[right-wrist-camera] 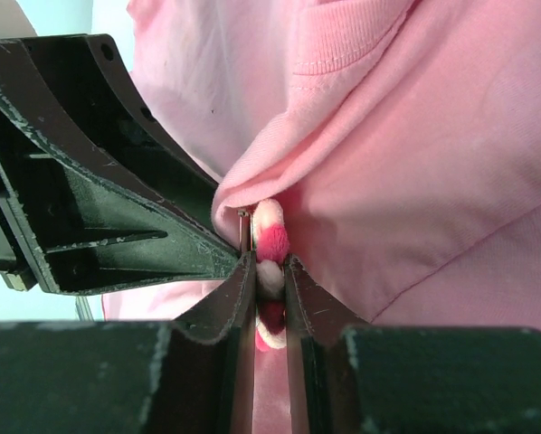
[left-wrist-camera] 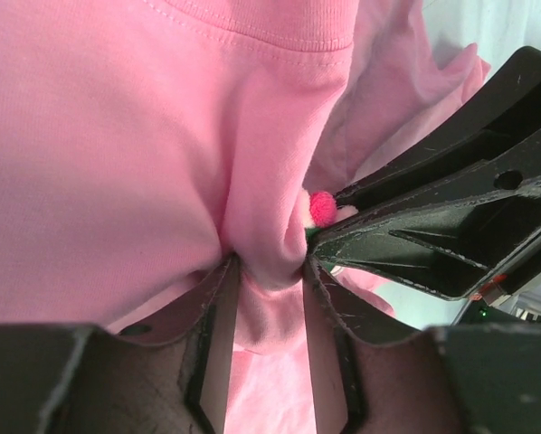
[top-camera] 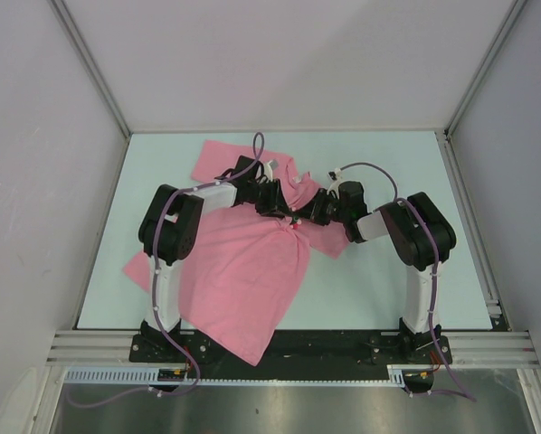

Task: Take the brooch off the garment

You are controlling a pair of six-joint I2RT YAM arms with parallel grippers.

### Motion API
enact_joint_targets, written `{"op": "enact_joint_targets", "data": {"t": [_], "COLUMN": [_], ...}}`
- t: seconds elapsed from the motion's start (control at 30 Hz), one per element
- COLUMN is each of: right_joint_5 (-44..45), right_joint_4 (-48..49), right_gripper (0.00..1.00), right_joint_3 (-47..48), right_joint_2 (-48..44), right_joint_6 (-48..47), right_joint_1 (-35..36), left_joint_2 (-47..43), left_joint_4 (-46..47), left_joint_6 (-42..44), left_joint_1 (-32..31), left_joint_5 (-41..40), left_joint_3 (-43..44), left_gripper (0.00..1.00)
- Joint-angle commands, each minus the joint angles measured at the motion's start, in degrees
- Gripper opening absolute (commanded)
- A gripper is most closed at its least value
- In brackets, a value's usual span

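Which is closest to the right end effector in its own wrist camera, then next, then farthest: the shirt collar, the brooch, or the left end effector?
1. brooch, clamped in the right end effector.
2. left end effector, just to the left, partly open around the shirt.
3. collar, up and right, farthest.

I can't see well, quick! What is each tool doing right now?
Left tool: partly open around a fold of the garment.
Right tool: closed on the brooch.
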Motion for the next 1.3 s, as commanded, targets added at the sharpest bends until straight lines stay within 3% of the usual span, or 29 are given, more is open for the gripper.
{"op": "enact_joint_targets", "data": {"t": [0.0,0.37,0.47,0.53,0.63,0.73,0.83,0.9,1.1,1.13,1.27], "right_joint_5": [-0.26,1.41,1.33,0.97,0.62,-0.25,-2.1,-2.63,0.08,0.7,4.3], "right_joint_4": [2.33,-1.88,-3.02,-4.68,-5.84,-6.02,-5.93,-5.93,-6.1,-6.28,-7.25], "right_gripper": [0.0,0.0,0.0,0.0,0.08,0.1,0.24,0.25,0.09,0.01,0.0], "right_joint_3": [0.3,2.06,2.06,1.97,1.97,1.97,1.89,1.97,-0.04,-0.31,-2.85], "right_joint_2": [0.58,1.29,0.76,0.15,-1.08,-1.44,-1.35,-1.7,-4.77,-6.17,-9.34], "right_joint_6": [0.31,0.13,1.0,1.27,0.75,0.92,1.54,1.01,0.31,0.13,2.5], "right_joint_1": [0.13,0.39,0.04,-0.31,-0.4,-0.66,-1.1,-0.84,-0.66,-0.49,-0.4], "left_joint_2": [1.75,5.19,1.24,-1.66,-4.56,-5.8,-5.28,-5.54,-8.08,-8.52,-10.81], "left_joint_4": [0.75,1.71,1.29,0.67,0.23,-0.04,-0.92,0.22,0.75,0.75,1.54], "left_joint_6": [-0.49,-0.58,0.38,0.83,0.65,0.56,0.56,-0.05,-0.32,-0.49,-1.28], "left_joint_1": [-0.82,-2.85,-2.67,-2.32,-1.62,-1.09,-0.74,-0.65,-0.65,-0.65,-0.65], "left_joint_5": [-0.22,-3.04,-4.09,-4.44,-3.83,-3.83,-3.57,-3.04,-3.83,-4.35,-4.27], "left_joint_3": [1.16,0.46,-0.16,-0.33,-1.21,-2.53,-2.79,-3.84,-4.81,-4.99,-5.87], "left_gripper": [0.36,0.19,0.27,0.37,0.43,0.43,0.4,0.36,0.35,0.35,0.42]}}
